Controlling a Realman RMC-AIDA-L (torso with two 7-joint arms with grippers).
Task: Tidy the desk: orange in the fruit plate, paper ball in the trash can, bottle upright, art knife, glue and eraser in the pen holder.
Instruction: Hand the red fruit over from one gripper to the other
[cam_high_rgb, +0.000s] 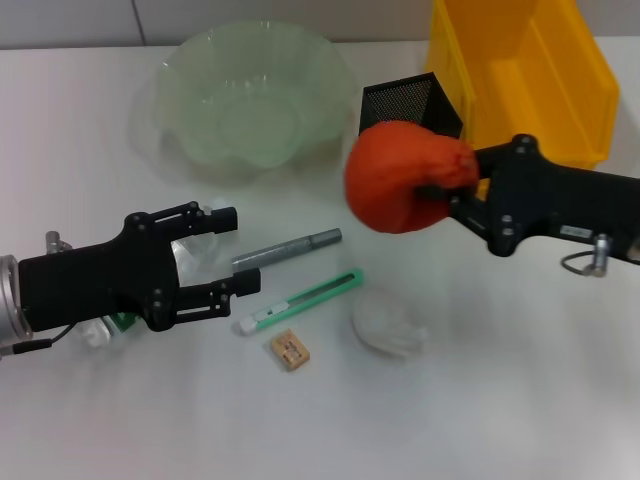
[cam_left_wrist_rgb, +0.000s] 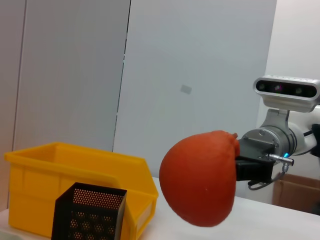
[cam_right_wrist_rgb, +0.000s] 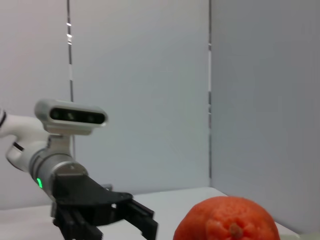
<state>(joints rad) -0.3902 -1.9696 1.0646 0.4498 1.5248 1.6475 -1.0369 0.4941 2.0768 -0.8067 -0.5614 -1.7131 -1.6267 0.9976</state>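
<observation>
Orange: vivid red-orange fruit (cam_high_rgb: 405, 177), which we see held up off the white bench (cam_high_rgb: 520, 390), in front of the black mesh pen holder (cam_high_rgb: 410, 105) and hiding part of its lower front.
Right claw: the right claw (cam_high_rgb: 450, 180) is clenched on the orange from the right side; we see one dark finger across the fruit, the rest buried behind it.
Fruit plate: pale green translucent bowl (cam_high_rgb: 245, 100) at the back left of the orange; we find nothing inside it.
Left claw: the left claw (cam_high_rgb: 235, 255) hangs over the bench's left part with its fingers spread apart, gripping nothing.
Bottle: a clear bottle (cam_high_rgb: 120, 318) lies under the left arm; we make out only slivers of plastic and a green patch, the rest being covered.
Glue: grey stick (cam_high_rgb: 288, 249) lying flat, just beyond the left claw's fingertips.
Art knife: green-and-white cutter (cam_high_rgb: 300, 301) lying flat beside the glue.
Eraser: small tan block (cam_high_rgb: 290, 349) near the knife's white end.
Paper ball: whitish crumpled lump (cam_high_rgb: 385, 325), faint against the bench, right of the knife.
Trash can: yellow bin (cam_high_rgb: 520, 70) at the back right, its top cut off by the frame's edge.
</observation>
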